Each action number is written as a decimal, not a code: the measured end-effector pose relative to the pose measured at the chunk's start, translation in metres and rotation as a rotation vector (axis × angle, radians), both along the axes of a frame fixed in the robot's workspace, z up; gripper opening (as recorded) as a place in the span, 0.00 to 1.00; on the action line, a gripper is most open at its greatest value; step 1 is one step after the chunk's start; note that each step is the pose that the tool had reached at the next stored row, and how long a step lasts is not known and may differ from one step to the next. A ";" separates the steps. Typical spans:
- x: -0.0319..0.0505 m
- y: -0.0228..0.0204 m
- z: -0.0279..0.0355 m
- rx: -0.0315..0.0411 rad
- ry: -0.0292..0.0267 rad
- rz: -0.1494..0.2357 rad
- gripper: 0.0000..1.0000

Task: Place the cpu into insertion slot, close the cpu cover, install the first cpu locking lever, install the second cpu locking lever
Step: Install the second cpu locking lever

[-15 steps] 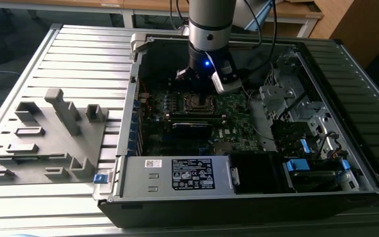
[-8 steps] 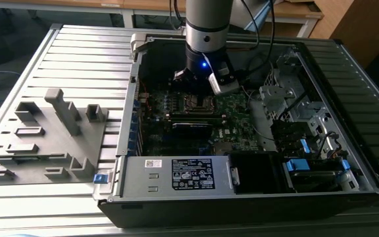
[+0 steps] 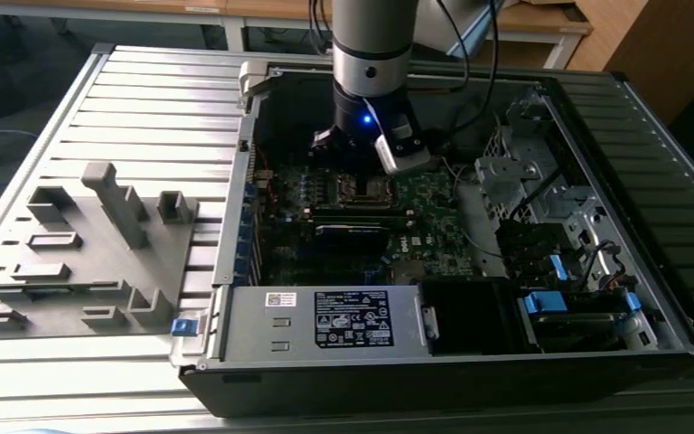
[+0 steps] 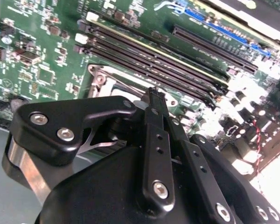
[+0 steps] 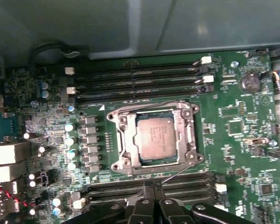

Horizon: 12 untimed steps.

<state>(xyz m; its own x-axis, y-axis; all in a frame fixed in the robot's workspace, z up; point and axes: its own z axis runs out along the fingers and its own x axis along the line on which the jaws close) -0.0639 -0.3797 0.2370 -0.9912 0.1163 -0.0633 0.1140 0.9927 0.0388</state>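
My fingers (image 5: 150, 192) pressed together, empty; cpu (image 5: 154, 138) just beyond, under the cpu cover (image 5: 122, 140); a careless nudge could snag the lever (image 5: 177, 172).

Exterior view: dim overall, blue LED glow on the arm (image 3: 371, 118), case interior (image 3: 444, 226) mostly in shadow. Second wrist view: blown-out glare at 3–4 o'clock, tool (image 4: 151, 95) close-up and soft. First wrist view: even light, dark toward 12 o'clock.

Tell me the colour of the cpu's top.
Dull pinkish, copper-toned metal on the small square cpu, clearest in the first wrist view.
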 end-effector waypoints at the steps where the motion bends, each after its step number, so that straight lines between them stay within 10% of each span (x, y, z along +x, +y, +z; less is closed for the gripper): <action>1: -0.0008 0.0000 -0.0007 0.0001 0.0000 0.000 0.11; 12: -0.0047 -0.0009 -0.0096 0.0001 -0.0001 0.000 0.11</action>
<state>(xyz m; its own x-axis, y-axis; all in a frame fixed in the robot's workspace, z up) -0.0687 -0.3806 0.2274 -0.9912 0.1161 -0.0634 0.1138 0.9927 0.0389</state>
